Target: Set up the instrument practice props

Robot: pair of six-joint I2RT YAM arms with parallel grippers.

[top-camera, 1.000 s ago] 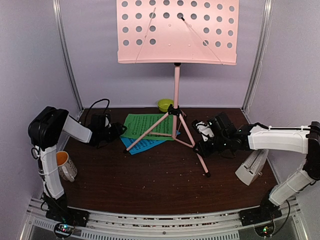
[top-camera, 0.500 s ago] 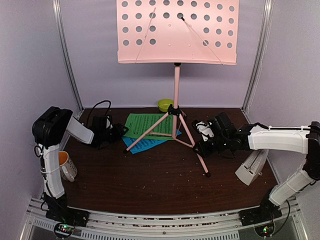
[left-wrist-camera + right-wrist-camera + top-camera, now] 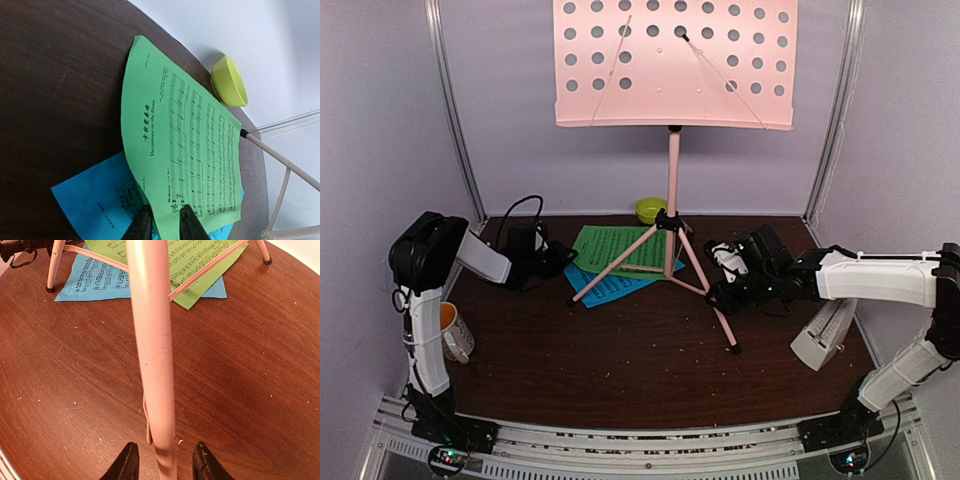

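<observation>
Since the earlier frames the left arm's shoulder and elbow have crept a little up and toward the centre. The right arm and the stand are as they were, but the green sheet's left edge has shifted a little to the right.

Nearest on the dark table point(image 3: 620, 380), one white mug point(image 3: 455, 338) with an orange inside sits at the left beside the left arm. One pale metronome point(image 3: 823, 335) sits at the right just beside the right forearm, its narrow end toward the far right.

The right gripper point(image 3: 165, 452) is spread around the near-right leg point(image 3: 155, 340) of the one pink music stand point(image 3: 673, 170), with a thin gap on each side. That leg slopes from the hub down toward the near right. There are three legs. The pole stands upright mid-table, and its perforated desk point(image 3: 675, 62) faces the near side.

Under the legs lie two sheets. The green sheet point(image 3: 185, 145) rests on top of the blue sheet point(image 3: 95, 195), the long axis of each running left to right. The left gripper point(image 3: 164, 212) is at the green sheet's left edge, its fingers close together with that edge between them. Whether they pinch it, I cannot tell.

Farthest, one lime bowl point(image 3: 651, 209) sits by the back wall.
</observation>
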